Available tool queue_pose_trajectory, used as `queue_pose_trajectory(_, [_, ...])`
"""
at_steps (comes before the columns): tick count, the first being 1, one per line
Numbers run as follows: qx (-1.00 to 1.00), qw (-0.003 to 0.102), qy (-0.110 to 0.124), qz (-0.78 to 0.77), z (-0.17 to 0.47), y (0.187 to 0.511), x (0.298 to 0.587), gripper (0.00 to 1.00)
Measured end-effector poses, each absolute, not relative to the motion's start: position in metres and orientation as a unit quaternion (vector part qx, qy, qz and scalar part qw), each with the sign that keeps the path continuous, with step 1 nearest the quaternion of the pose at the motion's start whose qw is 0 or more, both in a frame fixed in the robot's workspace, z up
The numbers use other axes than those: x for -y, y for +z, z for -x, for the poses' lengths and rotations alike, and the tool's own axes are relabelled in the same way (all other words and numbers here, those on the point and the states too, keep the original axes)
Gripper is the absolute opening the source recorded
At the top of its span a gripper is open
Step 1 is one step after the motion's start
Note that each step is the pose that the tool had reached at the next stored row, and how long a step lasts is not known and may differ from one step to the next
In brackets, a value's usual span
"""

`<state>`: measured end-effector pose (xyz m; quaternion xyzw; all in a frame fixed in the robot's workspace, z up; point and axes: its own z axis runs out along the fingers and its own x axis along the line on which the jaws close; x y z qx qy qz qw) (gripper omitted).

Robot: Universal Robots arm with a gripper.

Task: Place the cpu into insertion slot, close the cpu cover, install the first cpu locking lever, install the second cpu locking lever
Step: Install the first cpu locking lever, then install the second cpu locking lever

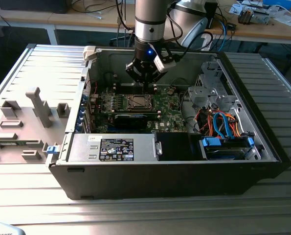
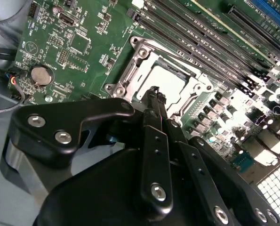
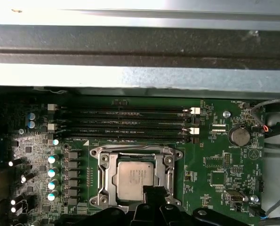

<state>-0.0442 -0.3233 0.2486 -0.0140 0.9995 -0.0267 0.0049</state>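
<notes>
Black metal fingers of the gripper sit pressed together, with nothing held between them. Their tips hang just over the near edge of the small flat square cpu with its dull silver-grey top. That chip lies flat inside the square insertion slot, the socket with the shiny metal rim. The thin silver metal cpu cover lies down flat around the chip like a frame, and the chip shows through its window.

Four long dark memory slots run side by side just past the socket. A round silver coin battery sits off to one side on the big green motherboard. The board lies in the open black computer case. The grey robot arm comes straight down into the case. A blue light glows above the gripper in the exterior view. Orange and blue cables curl on the exterior view's right.
</notes>
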Motion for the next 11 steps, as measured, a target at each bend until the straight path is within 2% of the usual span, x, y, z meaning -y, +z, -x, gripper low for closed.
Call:
queue_pose_trajectory(7, [-1.000,0.005,-0.027,0.014,0.044,0.249,0.325,0.11])
queue_pose_trajectory(11, [-1.000,0.005,-0.027,0.014,0.044,0.249,0.345,0.11])
